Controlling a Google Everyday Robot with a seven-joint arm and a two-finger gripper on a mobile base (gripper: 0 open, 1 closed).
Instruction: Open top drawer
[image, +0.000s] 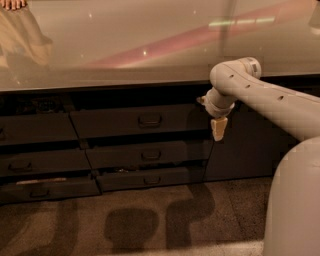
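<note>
The gripper (218, 131) hangs pointing down at the right end of the top drawer (110, 124), well apart from its handle (149, 120). Its jaws are wide open, holding nothing.

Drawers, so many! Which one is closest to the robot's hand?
The top drawer of the right stack, the tallest one. The hand hangs just past its right end, at its height; the other drawers sit lower or farther left.

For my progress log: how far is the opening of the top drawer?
Done: nothing visible; the top drawer shows only its front. In hand: the gripper hangs at the drawer's right end, away from the handle. Left: reach the handle, grip it, pull.
</note>
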